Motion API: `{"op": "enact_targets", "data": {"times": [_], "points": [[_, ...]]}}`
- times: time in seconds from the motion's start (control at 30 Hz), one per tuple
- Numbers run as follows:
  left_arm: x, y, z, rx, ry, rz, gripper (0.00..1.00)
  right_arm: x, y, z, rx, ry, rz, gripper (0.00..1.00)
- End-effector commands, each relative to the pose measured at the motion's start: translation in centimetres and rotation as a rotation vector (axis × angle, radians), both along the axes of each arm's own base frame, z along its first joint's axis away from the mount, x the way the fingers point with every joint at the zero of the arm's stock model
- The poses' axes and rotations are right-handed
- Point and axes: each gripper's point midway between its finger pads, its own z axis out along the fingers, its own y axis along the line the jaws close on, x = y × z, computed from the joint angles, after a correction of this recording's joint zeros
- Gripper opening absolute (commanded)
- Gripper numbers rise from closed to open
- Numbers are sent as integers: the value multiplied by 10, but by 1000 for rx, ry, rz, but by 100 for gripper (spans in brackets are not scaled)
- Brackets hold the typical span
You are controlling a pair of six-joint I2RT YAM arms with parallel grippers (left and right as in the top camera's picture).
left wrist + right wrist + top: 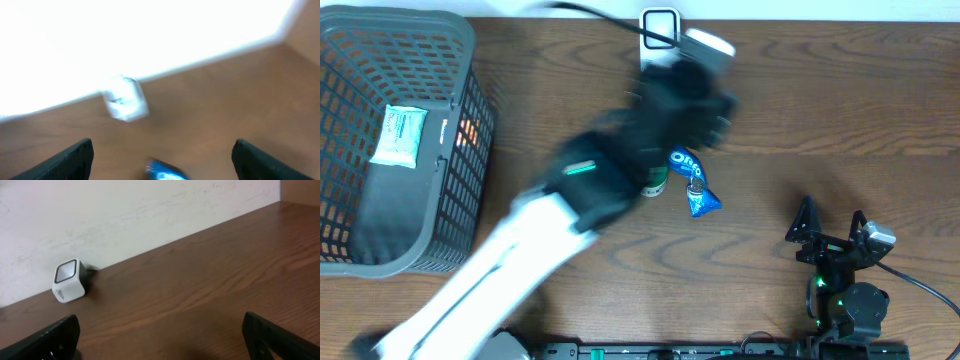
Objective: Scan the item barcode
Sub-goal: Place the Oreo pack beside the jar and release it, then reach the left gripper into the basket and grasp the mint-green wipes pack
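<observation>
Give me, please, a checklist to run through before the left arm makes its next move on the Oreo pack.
1. Left gripper open: ok, fingers wide apart, nothing clamped.
2. Oreo pack lying on the table: ok, beside the left arm.
3. Barcode side visible: cannot tell, too small and blurred.
4. Scanner unobstructed at the table's far edge: ok.
5. Right gripper open and parked apart from the pack: ok.
6. Left wrist view sharp enough to aim: not ok, motion-blurred.

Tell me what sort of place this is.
Probably a mock shop checkout set up as a robot test bench: a small white cube-shaped barcode scanner sits by the wall, a dark grey plastic shopping basket stands on the brown wooden table, and a blue Oreo snack packet lies there.
</observation>
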Motion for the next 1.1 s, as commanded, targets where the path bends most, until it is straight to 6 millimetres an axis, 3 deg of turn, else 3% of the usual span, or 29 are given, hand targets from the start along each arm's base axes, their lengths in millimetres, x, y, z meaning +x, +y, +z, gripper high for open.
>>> {"op": "enact_targets", "data": {"times": [0.0,0.13,0.23,0.3,0.4,0.43,0.6,0.77,0.87,1.07], "points": [[10,114,25,55,-59,342,88,-1,-2,0,2,-3,-12,99],[-4,243,32,-96,-26,732,89,-1,-2,0,2,-3,-12,99],[-24,327,17,-224,19,1049,89,-1,-2,0,2,-2,-12,99],[-34,365,-2,-295,76,1196,89,-1,-2,0,2,-2,-12,99],[-38,402,-37,-345,184,1305,90,-1,-2,0,3,-2,-12,99],[-38,421,-57,-379,236,1381,90,-1,-2,0,2,-2,-12,99],[-30,456,-114,-413,343,1526,90,-1,-2,0,2,-2,-12,99],[-4,469,-179,-421,430,1531,90,-1,-2,0,2,-2,-12,99],[10,476,-208,-415,447,1533,93,-1,-2,0,2,-2,-12,99],[61,483,-251,-260,496,1294,96,-1,-2,0,2,-2,-12,99]]}}
